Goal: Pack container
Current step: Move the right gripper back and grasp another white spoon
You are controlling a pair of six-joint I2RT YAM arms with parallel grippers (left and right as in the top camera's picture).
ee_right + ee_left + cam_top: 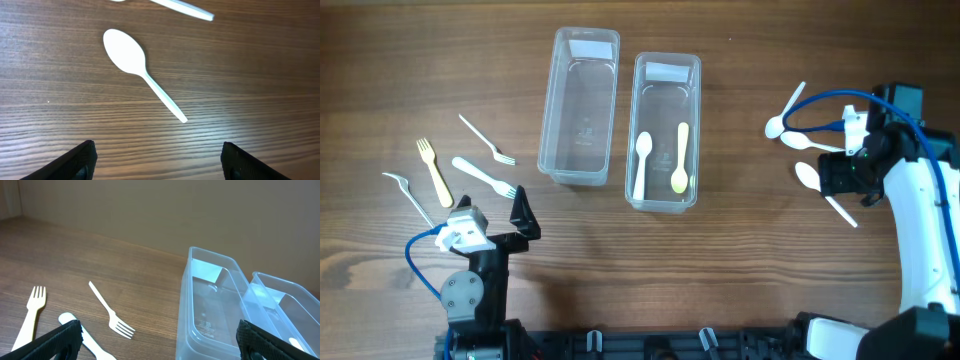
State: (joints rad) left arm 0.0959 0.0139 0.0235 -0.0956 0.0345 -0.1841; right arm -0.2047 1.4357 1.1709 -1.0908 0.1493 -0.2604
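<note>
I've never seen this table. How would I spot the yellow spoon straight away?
Find the right tub of the clear pair mid-table. Two spoons lie inside it, and the yellow spoon is the one nearer the tub's right wall. Its bowl points toward the robot, while the white spoon beside it points away.

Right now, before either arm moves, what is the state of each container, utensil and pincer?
Left container: upright, uncovered, empty.
Right container: upright, uncovered, holds two spoons.
Packed white spoon: lying in the right container.
Yellow spoon: lying beside it, same container.
Forks: four, loose on the table.
Loose white spoon: flat on the table, ungrasped.
Left pincer: open, empty.
Right pincer: open, empty, not touching that spoon.
</note>
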